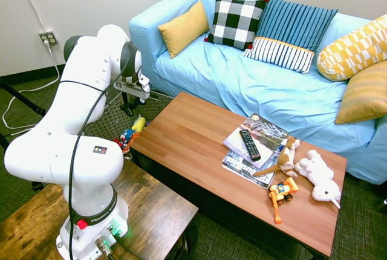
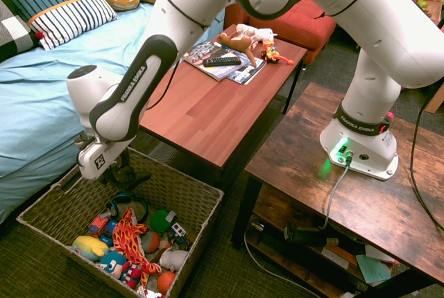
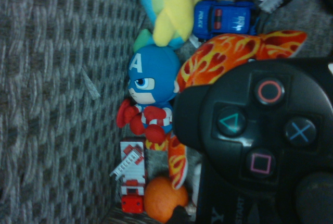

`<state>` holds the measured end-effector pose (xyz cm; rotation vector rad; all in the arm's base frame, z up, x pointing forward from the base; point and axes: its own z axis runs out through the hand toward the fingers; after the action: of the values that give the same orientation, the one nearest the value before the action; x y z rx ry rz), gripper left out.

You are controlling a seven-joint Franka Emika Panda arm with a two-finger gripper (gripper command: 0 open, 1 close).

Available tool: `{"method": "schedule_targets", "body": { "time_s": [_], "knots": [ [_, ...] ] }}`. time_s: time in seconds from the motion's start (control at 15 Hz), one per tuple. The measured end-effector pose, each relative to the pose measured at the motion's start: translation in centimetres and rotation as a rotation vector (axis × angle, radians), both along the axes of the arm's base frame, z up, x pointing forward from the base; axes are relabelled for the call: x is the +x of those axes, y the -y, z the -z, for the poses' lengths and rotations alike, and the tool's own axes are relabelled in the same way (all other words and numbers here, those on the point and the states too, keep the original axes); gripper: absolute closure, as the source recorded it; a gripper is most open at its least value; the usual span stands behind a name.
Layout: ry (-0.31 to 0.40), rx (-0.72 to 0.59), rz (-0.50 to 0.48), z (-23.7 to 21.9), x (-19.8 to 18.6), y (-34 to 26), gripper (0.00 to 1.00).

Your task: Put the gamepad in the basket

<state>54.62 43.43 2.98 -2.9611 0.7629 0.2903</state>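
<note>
The black gamepad (image 3: 260, 140) fills the near right of the wrist view, its symbol buttons facing the camera. In the second exterior view it is a dark shape (image 2: 122, 171) under the white hand, just above the back end of the tan woven basket (image 2: 182, 188). My gripper (image 2: 115, 177) is shut on it, inside the basket's rim and above the toys. In the first exterior view the dark fingers and the gamepad show below the white hand.
The basket holds several toys: a flame-patterned plush (image 2: 127, 237), a Captain America doll (image 3: 148, 86), a blue police car (image 3: 223, 18) and an orange ball (image 3: 164, 199). The wooden coffee table (image 2: 201, 114) stands right beside it, with a TV remote (image 2: 222, 61) on magazines. The blue sofa (image 2: 41, 104) is behind.
</note>
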Motion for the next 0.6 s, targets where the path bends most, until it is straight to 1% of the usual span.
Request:
{"method": "schedule_targets", "body": {
  "time_s": [0.07, 0.27, 0.6],
  "knots": [
    [-0.010, 0.003, -0.002, 1.0, 0.0, -0.7, 0.00],
    [-0.029, -0.003, -0.017, 3.1, 0.0, -1.9, 0.00],
    [-0.045, -0.009, -0.028, 4.7, 0.3, -2.7, 0.00]
  ]
}}
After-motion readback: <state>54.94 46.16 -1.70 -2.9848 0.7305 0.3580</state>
